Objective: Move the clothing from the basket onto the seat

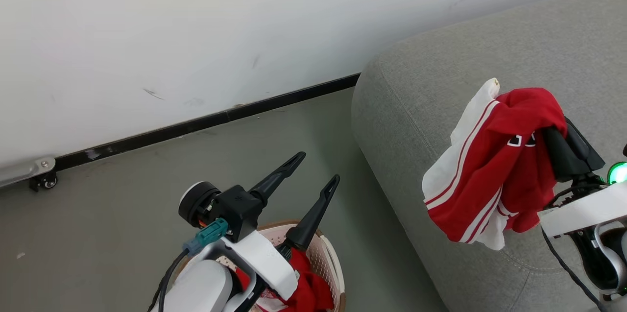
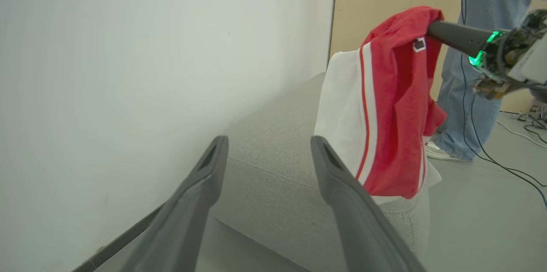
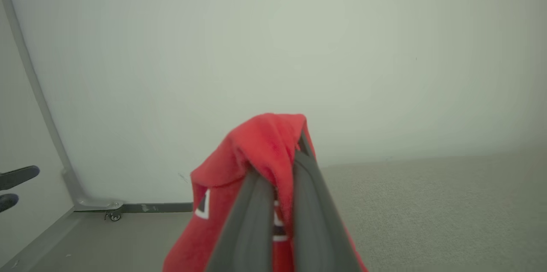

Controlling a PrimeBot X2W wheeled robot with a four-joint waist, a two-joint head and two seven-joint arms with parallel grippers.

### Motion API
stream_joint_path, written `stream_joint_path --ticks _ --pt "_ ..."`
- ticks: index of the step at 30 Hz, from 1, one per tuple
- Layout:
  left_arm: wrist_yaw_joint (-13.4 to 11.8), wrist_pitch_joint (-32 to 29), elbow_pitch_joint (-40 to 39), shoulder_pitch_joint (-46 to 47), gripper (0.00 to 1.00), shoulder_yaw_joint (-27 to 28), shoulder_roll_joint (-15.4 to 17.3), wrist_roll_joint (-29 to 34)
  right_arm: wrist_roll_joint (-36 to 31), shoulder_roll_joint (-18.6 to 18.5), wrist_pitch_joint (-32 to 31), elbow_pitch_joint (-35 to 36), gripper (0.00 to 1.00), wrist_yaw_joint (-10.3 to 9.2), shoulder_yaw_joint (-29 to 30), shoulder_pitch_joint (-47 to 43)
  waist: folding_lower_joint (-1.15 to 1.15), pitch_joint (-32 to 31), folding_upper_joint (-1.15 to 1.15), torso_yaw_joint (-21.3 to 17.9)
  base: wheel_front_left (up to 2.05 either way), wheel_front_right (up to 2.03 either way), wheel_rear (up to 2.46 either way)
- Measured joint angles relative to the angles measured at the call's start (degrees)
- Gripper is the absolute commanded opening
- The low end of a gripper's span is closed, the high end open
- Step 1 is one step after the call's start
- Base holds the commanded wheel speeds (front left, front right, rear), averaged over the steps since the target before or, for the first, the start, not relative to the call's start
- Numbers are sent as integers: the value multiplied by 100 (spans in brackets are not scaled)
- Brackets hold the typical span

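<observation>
- The right claw [image 1: 551, 135] is squeezing a red shirt [image 1: 490, 170] that is hanging over the sofa [image 1: 441, 82]; cloth is hiding the claw's tips.
- The left arm [image 1: 210, 282] is covering much of the basket [image 1: 333, 258], where more red cloth [image 1: 308, 287] is lying.
- The left claw [image 1: 317, 167] is gaping apart above the basket.
- Bare floor [image 1: 147, 194] is lying open between basket and sofa edge.

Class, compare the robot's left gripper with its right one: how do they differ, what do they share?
The left gripper is open and empty; the right gripper is shut on a red jersey. The left gripper is near the basket; the right gripper is over the grey seat. Both have two long dark fingers.
</observation>
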State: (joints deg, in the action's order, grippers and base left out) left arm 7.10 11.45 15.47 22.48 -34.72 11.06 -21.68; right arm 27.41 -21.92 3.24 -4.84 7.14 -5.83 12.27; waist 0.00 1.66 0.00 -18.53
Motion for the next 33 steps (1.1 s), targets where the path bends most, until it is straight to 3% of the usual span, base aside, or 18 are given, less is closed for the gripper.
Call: stream_joint_path --ticks 13,25,33 --pt "4 76 -344 -256 100 -358 198 -98 54 -104 -250 -100 0 0 477 -92 0 52 0 -384 0 0 0" --pt "4 126 -554 -430 100 -368 354 -101 121 -160 -488 -102 0 0 399 -36 0 108 0 -593 0 0 0" --pt "4 144 -745 -465 100 -368 404 -134 290 -513 -821 -296 0 0 247 826 0 207 0 -667 0 0 0"
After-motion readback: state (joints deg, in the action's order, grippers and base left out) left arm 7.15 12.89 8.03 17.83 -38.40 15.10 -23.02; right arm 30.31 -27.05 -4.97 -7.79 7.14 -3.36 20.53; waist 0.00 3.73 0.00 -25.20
